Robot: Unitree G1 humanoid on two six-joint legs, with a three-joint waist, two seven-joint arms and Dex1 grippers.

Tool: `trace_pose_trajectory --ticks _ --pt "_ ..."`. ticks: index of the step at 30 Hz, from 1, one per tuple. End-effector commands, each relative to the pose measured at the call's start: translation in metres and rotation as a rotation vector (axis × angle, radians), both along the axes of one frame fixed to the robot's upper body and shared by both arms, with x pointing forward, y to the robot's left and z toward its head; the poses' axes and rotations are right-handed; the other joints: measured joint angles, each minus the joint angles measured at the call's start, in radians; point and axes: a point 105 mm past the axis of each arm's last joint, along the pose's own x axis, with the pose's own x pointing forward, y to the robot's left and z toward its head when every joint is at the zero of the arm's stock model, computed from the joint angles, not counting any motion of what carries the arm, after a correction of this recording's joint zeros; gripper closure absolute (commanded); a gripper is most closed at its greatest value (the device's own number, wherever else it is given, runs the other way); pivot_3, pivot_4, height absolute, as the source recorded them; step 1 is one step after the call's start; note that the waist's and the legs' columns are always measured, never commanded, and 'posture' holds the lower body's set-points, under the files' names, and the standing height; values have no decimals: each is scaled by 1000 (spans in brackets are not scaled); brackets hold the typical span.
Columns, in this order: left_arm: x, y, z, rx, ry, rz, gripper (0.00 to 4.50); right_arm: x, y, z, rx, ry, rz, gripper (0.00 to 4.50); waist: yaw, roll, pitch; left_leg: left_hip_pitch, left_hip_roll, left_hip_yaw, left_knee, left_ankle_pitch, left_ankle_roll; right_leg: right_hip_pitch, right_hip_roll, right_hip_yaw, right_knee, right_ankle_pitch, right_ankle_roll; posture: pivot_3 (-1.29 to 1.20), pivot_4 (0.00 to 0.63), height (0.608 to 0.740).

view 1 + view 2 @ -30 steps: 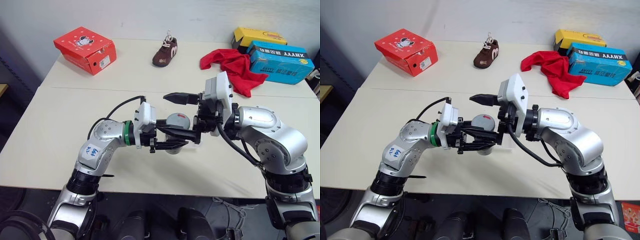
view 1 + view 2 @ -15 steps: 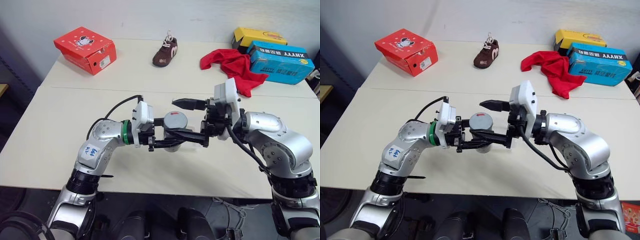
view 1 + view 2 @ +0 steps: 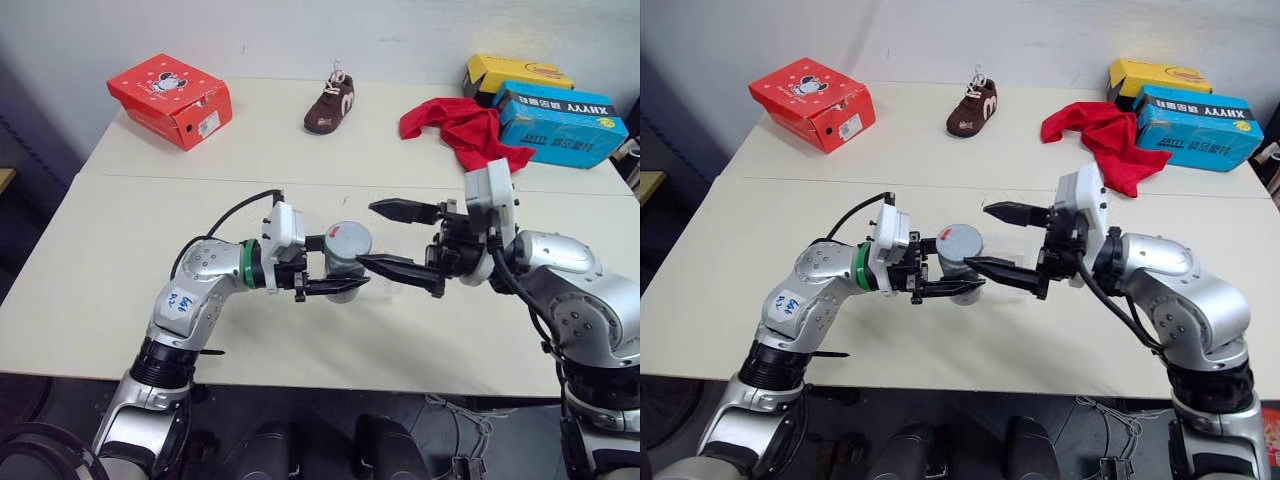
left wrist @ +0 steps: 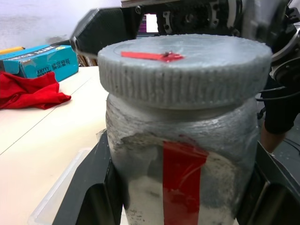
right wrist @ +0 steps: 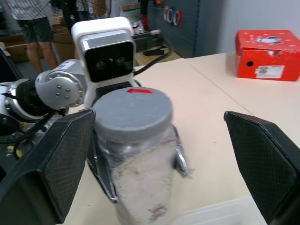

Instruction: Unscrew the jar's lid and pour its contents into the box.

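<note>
- Cream worktop [image 3: 120, 260] w/ red shoe box [image 3: 171, 99], brown shoe [image 3: 330, 103], red cloth [image 3: 462, 132] at the back.
- L end effector [image 3: 335, 272] clamped on jar [image 3: 344, 262], held upright above worktop centre; lid [image 4: 185, 65] on.
- R end effector [image 3: 392, 238] spread wide, empty, just beside lid.
- Risk: R closes off-centre, jar twists in L grip.
- Clear box [image 5: 225, 215] under jar; contents can't tell.

Head eyes look down over the table [image 3: 120, 250]; both wrist views face the jar [image 4: 183, 154] closely from opposite sides

jar [image 3: 345, 256] between hands, table [image 3: 120, 250] around open
</note>
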Motion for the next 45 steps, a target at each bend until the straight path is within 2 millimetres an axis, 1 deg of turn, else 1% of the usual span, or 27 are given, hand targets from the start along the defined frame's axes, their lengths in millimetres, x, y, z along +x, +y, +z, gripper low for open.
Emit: trace_pose_trajectory --ticks 1,5,9,11,14,18,30,34,38,45 --pt "-3 2 7 -12 -43 -5 2156 -9 -4 13 24 -44 15 11 1 0 0 0 0 0 0 0 0 0 0 0 0 0 0 0 150 740" --pt "-3 3 7 -7 -41 0 2156 -18 0 16 18 -28 71 11 0 0 0 0 0 0 0 0 0 0 0 0 0 0 0 0 150 740" --pt "-3 3 6 -5 -39 1 2156 -25 15 21 -1 -24 130 11 0 0 0 0 0 0 0 0 0 0 -1 0 0 0 0 0 150 740" --pt "-3 3 6 -5 -39 0 2156 -24 23 22 -18 -41 133 11 -2 0 0 0 0 0 0 0 0 0 -2 1 0 0 0 0 150 740" --pt "-3 2 6 -4 -38 -4 2156 -16 35 22 -43 -69 112 11 -2 0 0 0 1 0 0 0 -1 0 -2 1 0 0 0 0 150 740" --pt "-3 1 7 -3 -39 -7 2156 -9 42 19 -70 -95 95 11 -1 0 0 0 1 0 0 0 -1 0 -1 0 0 0 0 0 150 740" --pt "-6 0 5 -3 -37 -8 2156 -1 49 15 -53 -106 75 11 -2 0 0 -1 0 -1 0 1 0 0 0 -1 0 0 0 0 150 740" --pt "-7 0 5 -1 -35 -8 2156 3 47 13 -44 -98 59 11 -1 0 0 -1 0 -1 0 1 0 0 0 -1 0 0 0 0 150 740" --pt "-7 1 4 1 -36 -6 2156 8 42 7 -54 -83 51 11 -1 0 0 -1 0 -1 0 1 0 0 0 -1 0 0 0 0 150 740" --pt "-6 3 4 -5 -36 10 2156 8 37 1 -64 -70 64 11 -2 0 0 -1 0 -1 0 1 0 0 0 -1 0 0 0 0 150 740"
